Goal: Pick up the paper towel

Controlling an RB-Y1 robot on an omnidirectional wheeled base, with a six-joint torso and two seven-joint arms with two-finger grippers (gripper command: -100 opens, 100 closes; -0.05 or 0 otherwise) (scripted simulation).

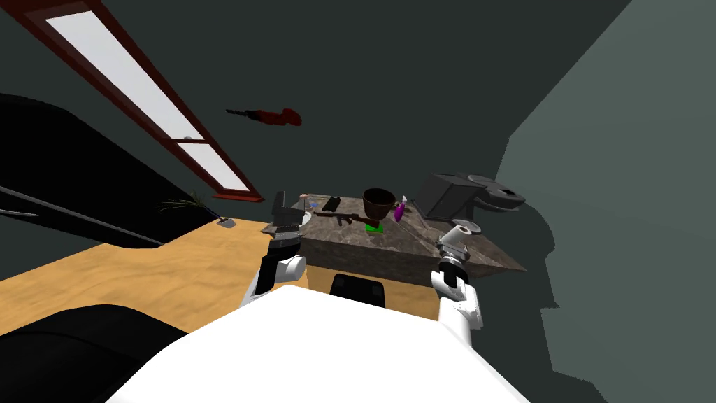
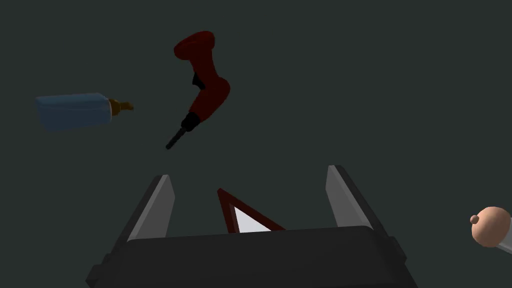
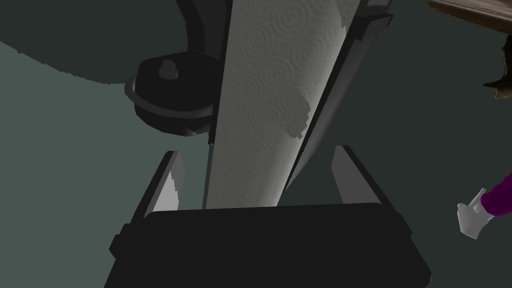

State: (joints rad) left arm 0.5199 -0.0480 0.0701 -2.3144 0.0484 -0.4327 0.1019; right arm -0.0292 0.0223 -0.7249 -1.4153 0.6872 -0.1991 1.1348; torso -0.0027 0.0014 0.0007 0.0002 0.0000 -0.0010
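Hanging over the worktop's (image 1: 391,241) right part, the right claw (image 1: 452,245) (image 3: 256,150) has the paper towel (image 1: 458,234) (image 3: 260,100) between its fingers (image 3: 167,185). The fingers stand wide, and a gap shows on each side of the roll, so they flank it without pressing it. The roll runs straight out from the claw's dark body, its surface embossed with rings. A dark strip lies along each of its sides; what those strips are, I cannot tell. In the head view the roll looks tilted, its hollow end up, just beyond the claw. Whether it rests on the worktop I cannot tell.

Past the roll sits a round dark thing (image 1: 500,196) (image 3: 167,95) with a knob on it, next to a dark box (image 1: 447,196). A purple bottle (image 1: 398,210) (image 3: 492,200) with a white spray head stands further along the worktop, beside a brown pot (image 1: 378,203). A gun-shaped thing (image 1: 342,218) lies near the pot.

The left claw (image 1: 283,213) (image 2: 247,182) is at the worktop's left end, fingers wide apart and holding nothing.
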